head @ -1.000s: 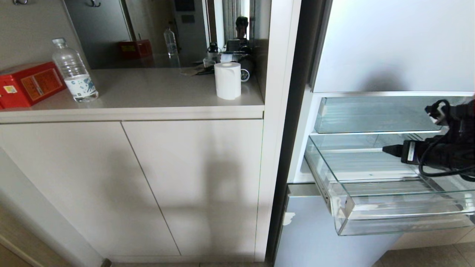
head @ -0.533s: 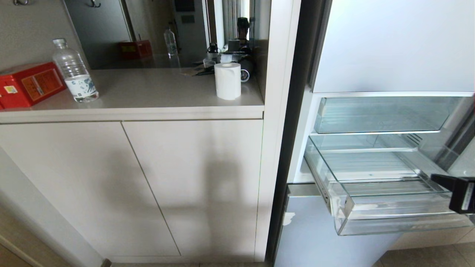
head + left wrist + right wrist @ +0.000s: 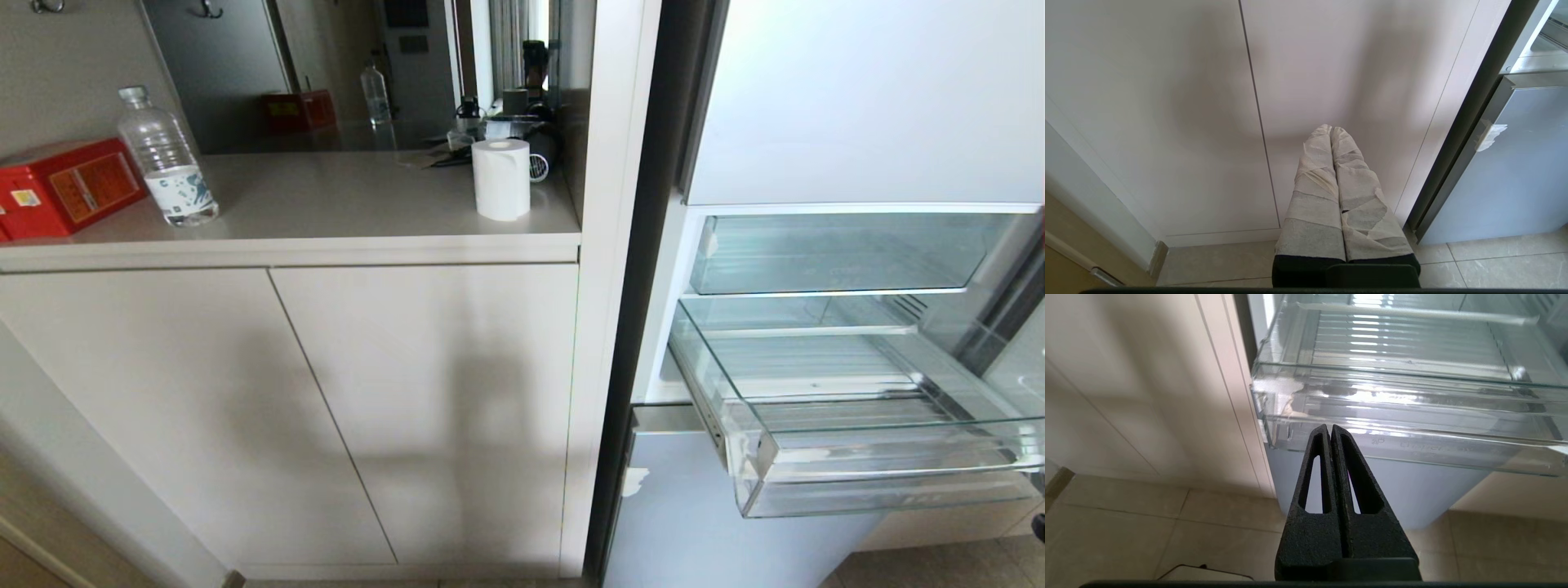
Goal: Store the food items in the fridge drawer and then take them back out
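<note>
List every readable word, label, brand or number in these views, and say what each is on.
None can be read.
Red box: orange label with dark print, too small to read.
Water bottle: blue and white label, illegible.
Fridge drawer: faint embossed marks on its clear front wall, blurred, unreadable.

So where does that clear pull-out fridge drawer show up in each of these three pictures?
Head view: the fridge drawer juts out at the lower right, nothing in it.
Left wrist view: not in it; only cupboard doors and the blue fridge panel.
Right wrist view: across the top, beyond the shut right gripper.
Shared landmark: that blue fridge panel, below the drawer in all three views.
</note>
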Available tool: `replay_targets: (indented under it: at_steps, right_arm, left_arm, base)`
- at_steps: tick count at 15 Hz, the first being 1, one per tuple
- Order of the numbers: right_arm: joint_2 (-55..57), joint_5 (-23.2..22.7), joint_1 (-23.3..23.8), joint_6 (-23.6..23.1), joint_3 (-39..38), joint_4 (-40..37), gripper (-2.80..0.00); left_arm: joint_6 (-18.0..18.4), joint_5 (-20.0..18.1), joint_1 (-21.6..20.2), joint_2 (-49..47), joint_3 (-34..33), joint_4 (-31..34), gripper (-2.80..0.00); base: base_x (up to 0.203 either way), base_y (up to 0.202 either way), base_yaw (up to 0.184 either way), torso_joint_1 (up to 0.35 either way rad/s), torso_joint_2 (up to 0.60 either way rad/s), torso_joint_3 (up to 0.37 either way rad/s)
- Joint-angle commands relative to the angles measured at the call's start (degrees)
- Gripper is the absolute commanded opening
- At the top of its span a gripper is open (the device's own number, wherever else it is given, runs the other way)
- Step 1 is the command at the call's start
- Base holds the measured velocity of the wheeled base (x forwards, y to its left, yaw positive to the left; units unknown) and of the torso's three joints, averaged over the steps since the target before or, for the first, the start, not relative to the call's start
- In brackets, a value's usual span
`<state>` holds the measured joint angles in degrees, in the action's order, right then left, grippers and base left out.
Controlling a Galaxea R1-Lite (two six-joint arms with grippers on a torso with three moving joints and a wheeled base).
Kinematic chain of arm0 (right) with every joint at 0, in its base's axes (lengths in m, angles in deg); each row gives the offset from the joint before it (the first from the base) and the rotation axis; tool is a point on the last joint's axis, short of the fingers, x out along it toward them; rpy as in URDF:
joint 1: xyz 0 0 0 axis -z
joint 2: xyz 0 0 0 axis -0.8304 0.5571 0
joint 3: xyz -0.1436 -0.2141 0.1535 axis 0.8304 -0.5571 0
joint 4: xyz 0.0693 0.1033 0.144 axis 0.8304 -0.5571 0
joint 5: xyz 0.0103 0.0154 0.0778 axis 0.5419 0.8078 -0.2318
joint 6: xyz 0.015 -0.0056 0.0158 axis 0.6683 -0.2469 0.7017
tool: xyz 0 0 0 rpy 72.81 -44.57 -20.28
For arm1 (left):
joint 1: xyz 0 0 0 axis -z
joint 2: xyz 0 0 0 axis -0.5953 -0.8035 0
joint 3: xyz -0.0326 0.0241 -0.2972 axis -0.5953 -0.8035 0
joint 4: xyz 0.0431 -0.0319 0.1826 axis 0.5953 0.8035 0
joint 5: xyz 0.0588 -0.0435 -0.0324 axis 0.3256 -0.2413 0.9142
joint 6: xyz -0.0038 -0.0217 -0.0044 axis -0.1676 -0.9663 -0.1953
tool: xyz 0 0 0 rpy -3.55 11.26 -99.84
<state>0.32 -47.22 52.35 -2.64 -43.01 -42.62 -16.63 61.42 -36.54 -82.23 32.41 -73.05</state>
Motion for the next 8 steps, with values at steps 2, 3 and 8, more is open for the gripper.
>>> replay_targets:
  at_steps: [2,3,8]
  right_arm:
    - [-15.9,-0.7,0.5,-4.7,-8.7,-2.2,-2.80]
    - [-19.6,-0.8,1.4,-6.2,-10.9,-3.1,-2.80]
    - [-31.2,1.2,3.6,-8.3,-13.6,-8.4,-2.80]
  left_arm:
    - [0.0,0.0,0.0,-0.1,0.0,0.0,-2.80]
    - [0.0,0.0,0.0,-0.1,0.0,0.0,-2.80]
    - [-0.1,0.0,0.0,-0.1,0.0,0.0,-2.80]
  base:
    - [0.000,0.000,0.000,0.000,0.00,0.000]
    - [0.000,0.000,0.000,0.000,0.00,0.000]
    - [0.000,0.000,0.000,0.000,0.00,0.000]
